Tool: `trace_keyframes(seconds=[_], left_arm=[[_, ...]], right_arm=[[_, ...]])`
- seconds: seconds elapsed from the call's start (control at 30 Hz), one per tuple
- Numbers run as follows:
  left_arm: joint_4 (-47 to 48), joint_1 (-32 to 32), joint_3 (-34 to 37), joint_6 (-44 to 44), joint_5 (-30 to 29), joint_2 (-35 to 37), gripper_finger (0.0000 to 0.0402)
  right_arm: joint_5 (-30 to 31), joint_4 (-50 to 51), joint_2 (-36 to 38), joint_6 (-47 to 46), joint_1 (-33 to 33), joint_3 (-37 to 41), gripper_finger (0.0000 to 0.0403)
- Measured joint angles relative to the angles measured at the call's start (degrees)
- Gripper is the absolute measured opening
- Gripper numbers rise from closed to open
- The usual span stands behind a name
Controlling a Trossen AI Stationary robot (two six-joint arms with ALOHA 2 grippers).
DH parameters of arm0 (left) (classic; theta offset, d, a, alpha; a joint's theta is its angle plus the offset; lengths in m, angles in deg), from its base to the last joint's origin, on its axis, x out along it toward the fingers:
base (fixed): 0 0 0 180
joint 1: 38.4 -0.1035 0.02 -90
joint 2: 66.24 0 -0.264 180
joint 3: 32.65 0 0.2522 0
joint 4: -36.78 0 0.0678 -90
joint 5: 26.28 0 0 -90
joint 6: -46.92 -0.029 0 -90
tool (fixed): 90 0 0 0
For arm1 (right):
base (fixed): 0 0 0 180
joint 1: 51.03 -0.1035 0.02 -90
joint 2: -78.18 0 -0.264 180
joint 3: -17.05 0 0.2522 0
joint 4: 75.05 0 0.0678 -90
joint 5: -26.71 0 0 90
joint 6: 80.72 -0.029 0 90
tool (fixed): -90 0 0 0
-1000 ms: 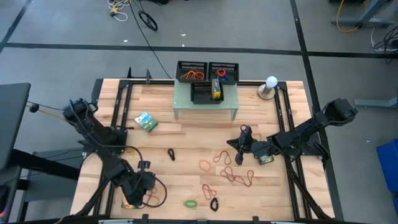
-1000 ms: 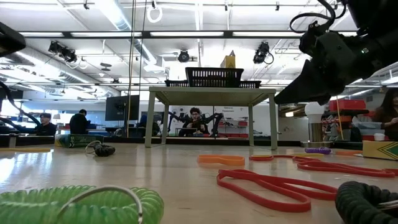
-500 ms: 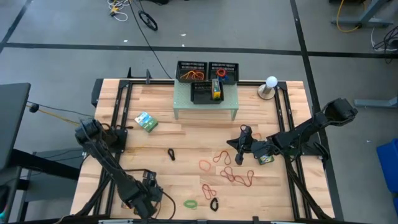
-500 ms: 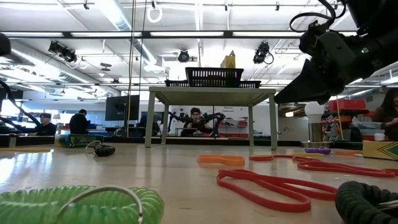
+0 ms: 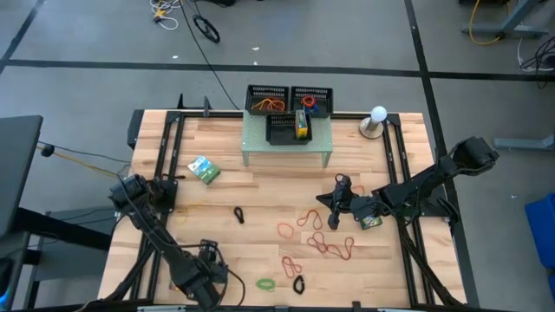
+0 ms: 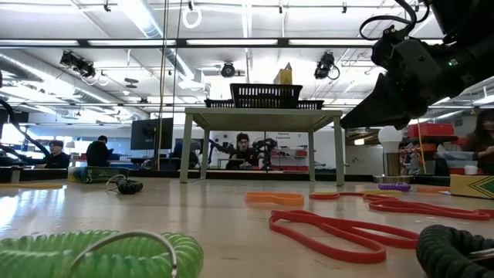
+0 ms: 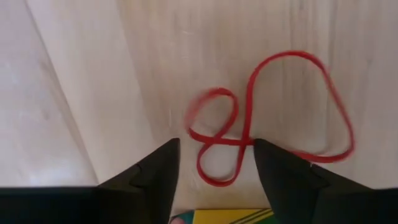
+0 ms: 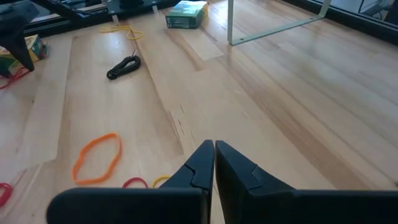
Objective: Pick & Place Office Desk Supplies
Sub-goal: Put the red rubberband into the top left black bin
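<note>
Since a second ago, only the left arm has shifted, drawing nearer the table's front edge with its fingers spreading, while the right arm has kept its place. From above, the left gripper (image 5: 201, 276) hangs low at the front left of the wooden table (image 5: 225, 195); a crayon box (image 5: 204, 170) lies left of the pale green riser (image 5: 286, 146), another crayon box (image 5: 302, 124) stands on the riser in the front black mesh tray (image 5: 267, 99), and a third (image 5: 371, 222) sits beside the right gripper (image 5: 334, 208), which hovers mid-table above scattered red and orange rubber bands (image 5: 338, 247). A green coil band (image 5: 265, 283) and a black one (image 5: 298, 284) lie near the front edge.

At table height, the green coil (image 6: 93, 253) fills the foreground, red loops (image 6: 332, 229) beyond it.

The left wrist camera shows its fingers (image 7: 155, 171) standing apart over a twisted red rubber band (image 7: 267, 124), with a yellow-and-green box edge (image 7: 224, 216) between them, not gripped.

The right wrist camera shows its fingers (image 8: 202, 163) pressed together, holding nothing, an orange band (image 8: 96, 158) and black coil (image 8: 123, 66) ahead.
</note>
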Motion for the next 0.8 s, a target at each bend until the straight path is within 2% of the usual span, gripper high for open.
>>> trace_keyframes(seconds=[0.1, 0.37, 0.5, 0.8], left_arm=[[-0.08, 0.02, 0.03, 0.01, 0.38, -0.02, 0.0168], [-0.9, 0.04, 0.11, -1.3, 1.43, -0.15, 0.0015], [0.56, 0.04, -0.59, -2.97, 0.92, 0.05, 0.0006], [5.53, -0.09, -2.56, -2.99, -9.5, 7.45, 0.0005]], right_arm=[[-0.03, 0.01, 0.0, -0.01, -0.02, 0.0, 0.0023], [-0.13, 0.01, 0.0, 0.0, 0.0, 0.0, 0.0023], [-0.11, 0.02, 0.0, 0.0, 0.0, 0.0, 0.0023], [0.07, 0.02, 0.0, 0.0, 0.0, 0.0, 0.0023]])
